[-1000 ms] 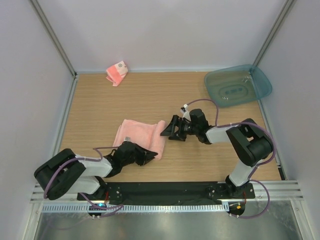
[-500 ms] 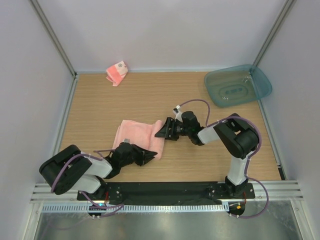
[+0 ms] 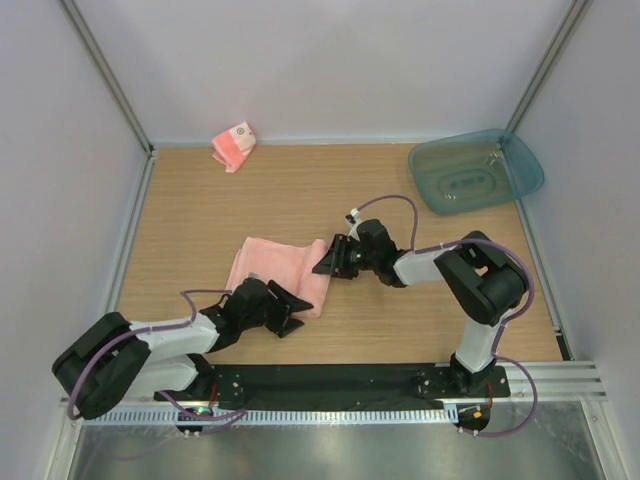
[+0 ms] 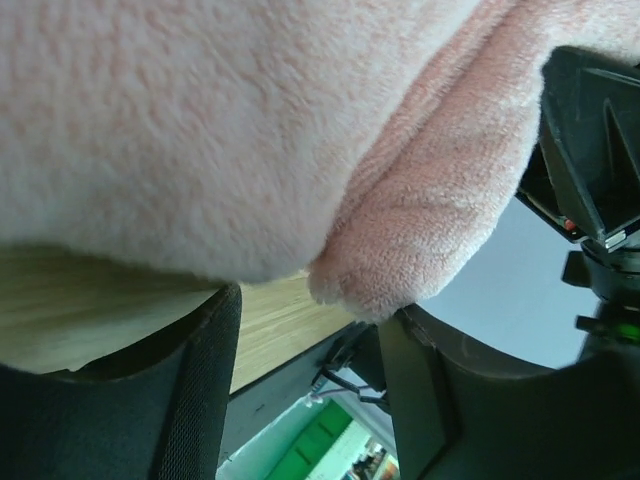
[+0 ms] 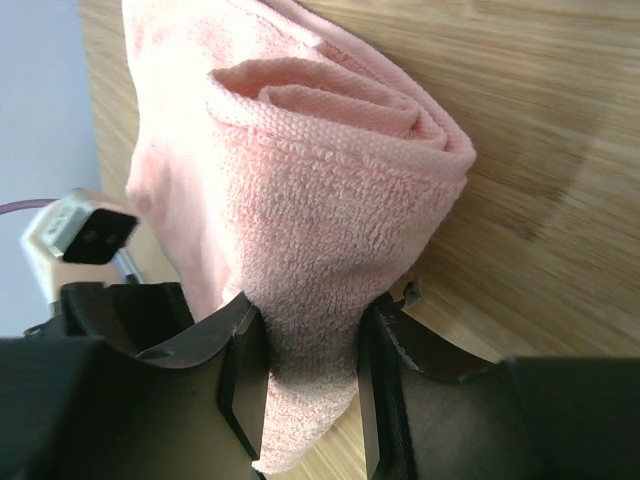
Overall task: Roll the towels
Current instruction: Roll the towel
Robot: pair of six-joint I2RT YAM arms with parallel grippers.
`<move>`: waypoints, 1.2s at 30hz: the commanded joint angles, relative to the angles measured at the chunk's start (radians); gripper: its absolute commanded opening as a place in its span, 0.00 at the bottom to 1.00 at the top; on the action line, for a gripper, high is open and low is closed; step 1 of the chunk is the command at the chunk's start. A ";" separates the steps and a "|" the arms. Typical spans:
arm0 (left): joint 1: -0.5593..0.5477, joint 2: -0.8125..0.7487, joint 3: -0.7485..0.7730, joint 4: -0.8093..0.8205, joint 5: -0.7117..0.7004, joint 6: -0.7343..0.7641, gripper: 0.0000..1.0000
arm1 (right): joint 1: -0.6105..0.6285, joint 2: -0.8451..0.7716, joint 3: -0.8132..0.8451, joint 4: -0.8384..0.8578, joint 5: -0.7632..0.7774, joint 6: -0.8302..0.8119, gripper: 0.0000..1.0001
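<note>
Pink towel [image 3: 270, 265] | right gripper [image 3: 322, 267] pinches its folded right edge | left gripper [image 3: 297, 310] gapes around near corner

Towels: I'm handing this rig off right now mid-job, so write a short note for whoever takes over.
Left gripper: open, at the plain towel's near right corner, not gripping it.
Right gripper: shut on that towel's right end, which is curled into a loose partial roll.
Striped towel: bunched at the far left edge of the table, not rolled.
Done: nothing finished. Left: complete the plain towel's roll, then roll the striped towel.
</note>
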 commanded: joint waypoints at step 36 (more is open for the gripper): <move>-0.632 0.361 0.834 -0.691 -1.017 0.988 0.62 | 0.021 -0.184 0.279 -0.840 0.245 -0.221 0.36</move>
